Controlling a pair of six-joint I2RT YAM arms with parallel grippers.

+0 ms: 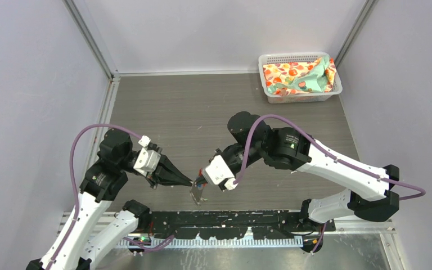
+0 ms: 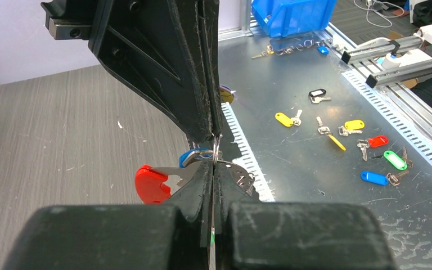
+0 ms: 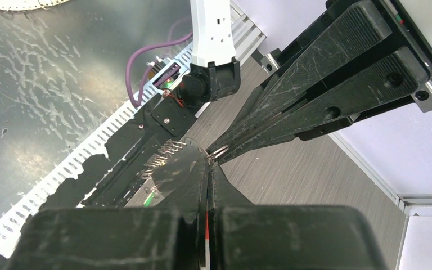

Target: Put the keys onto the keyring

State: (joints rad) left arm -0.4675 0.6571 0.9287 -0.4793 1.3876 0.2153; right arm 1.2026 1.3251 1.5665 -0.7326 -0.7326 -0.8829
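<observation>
My two grippers meet tip to tip high over the table's near edge. My right gripper [image 1: 201, 175] [image 3: 208, 163] is shut on the keyring [image 1: 197, 193]; a red and silvery sliver shows between its pads. In the left wrist view its tips [image 2: 216, 136] pinch the thin wire ring. The red crescent tag [image 2: 151, 184] sticks out to the left, and the blue key [image 2: 191, 156] hangs by the ring. My left gripper [image 1: 190, 183] [image 2: 212, 166] is shut on a thin silvery blade with a green edge, seemingly the green key, pressed against the ring. A green bit [image 3: 149, 198] shows under the ring's flat plate.
A white basket [image 1: 301, 99] with patterned cloth stands at the far right. A black rail [image 1: 230, 225] runs along the near edge. Beyond it, on the metal bench, lie several loose tagged keys [image 2: 284, 118] and a blue bin [image 2: 292, 14].
</observation>
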